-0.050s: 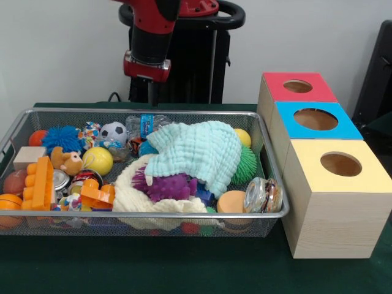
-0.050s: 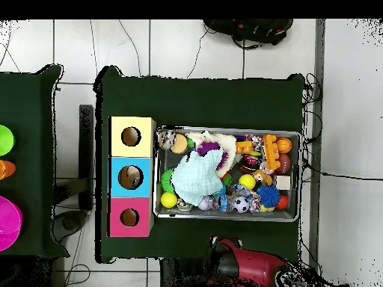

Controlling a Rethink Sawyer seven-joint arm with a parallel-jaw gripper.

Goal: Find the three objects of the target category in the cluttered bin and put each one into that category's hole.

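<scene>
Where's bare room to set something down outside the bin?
Green table is bare in front of the bin and behind it up to the arm. The bin is packed, with a pale cloth heaped over the toys. The boxes sit close beside it.

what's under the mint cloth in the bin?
The mint cloth drapes over a purple spiky toy, a cream knit piece and a green spiky ball, whose edges poke out. Anything beneath its middle is covered and cannot be seen.

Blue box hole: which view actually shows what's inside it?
Overhead view. It looks straight down the blue box hole, where something shows inside. The front view sees that hole at a slant, only its inner wall.
</scene>
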